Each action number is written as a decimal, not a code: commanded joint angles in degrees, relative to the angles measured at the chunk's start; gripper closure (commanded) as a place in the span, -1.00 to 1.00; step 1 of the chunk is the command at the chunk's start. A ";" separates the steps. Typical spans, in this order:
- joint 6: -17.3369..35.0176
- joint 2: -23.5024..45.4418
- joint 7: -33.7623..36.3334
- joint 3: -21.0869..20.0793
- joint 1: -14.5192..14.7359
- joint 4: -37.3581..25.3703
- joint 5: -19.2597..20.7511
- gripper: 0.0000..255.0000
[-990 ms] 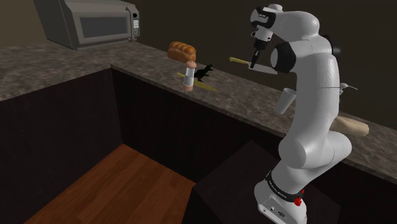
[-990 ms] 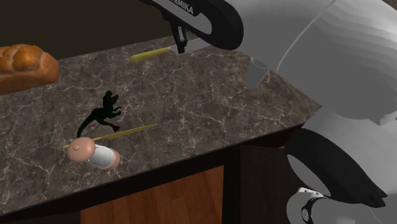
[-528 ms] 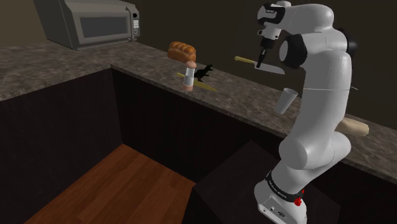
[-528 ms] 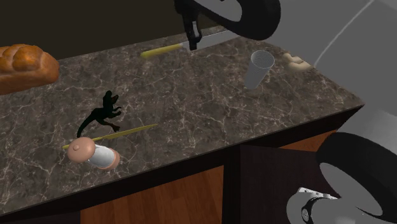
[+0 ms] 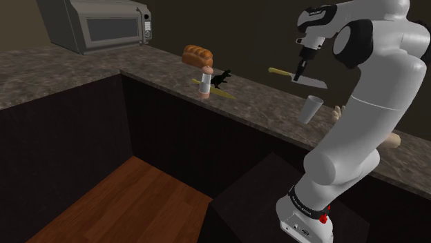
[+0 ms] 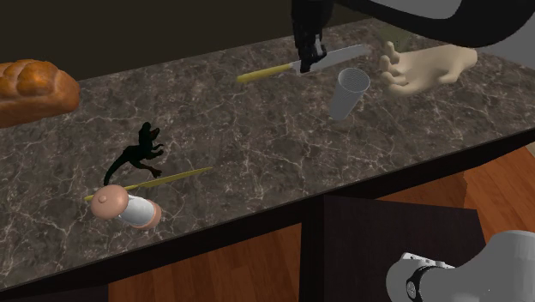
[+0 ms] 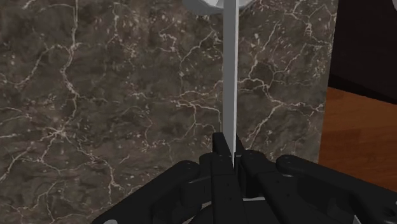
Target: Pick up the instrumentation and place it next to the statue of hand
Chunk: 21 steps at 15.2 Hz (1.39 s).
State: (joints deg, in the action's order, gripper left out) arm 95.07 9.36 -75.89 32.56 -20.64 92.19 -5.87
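My end effector [image 6: 307, 62] is clamped on the knife [image 6: 345, 57] where handle meets blade, holding it above the table [image 6: 257, 146]. The knife's long axis runs roughly level, with the yellow handle toward the second exterior view's left and the tip toward its right, where the hand statue [image 6: 429, 67] lies just past the cup [image 6: 350, 93]. My arm hides most of the statue in the shoulder view, while the wrist view shows the blade edge-on between my fingers [image 7: 219, 153].
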 commanded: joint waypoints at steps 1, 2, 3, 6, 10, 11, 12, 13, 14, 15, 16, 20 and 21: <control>0.89 -3.79 -0.69 0.68 -0.01 4.16 2.04 1.00; 1.34 -5.63 -1.02 1.00 -0.12 6.15 3.07 1.00; 1.73 -7.43 -1.35 1.30 -0.30 8.05 4.11 1.00; 2.56 -12.64 -2.38 2.17 -1.14 13.19 7.21 1.00; 2.98 -19.06 -4.01 3.27 -2.94 18.88 11.25 1.00; 2.98 -20.57 -4.48 3.55 -3.49 20.11 12.24 1.00; 2.94 -22.04 -4.98 3.85 -4.06 21.27 13.21 1.00; 2.87 -23.46 -5.52 4.14 -4.68 22.36 14.17 1.00; 2.77 -24.84 -6.09 4.44 -5.33 23.37 15.12 1.00; 2.64 -26.18 -6.70 4.77 -5.99 24.32 16.05 1.00; 2.48 -27.47 -7.34 5.11 -6.66 25.20 16.97 1.00; 1.66 -32.17 -10.28 6.70 -9.47 28.04 20.53 1.00; 1.41 -33.22 -11.11 7.15 -10.20 28.58 21.38 1.00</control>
State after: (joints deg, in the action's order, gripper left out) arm 96.77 -22.41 -86.35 39.46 -30.03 119.87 14.46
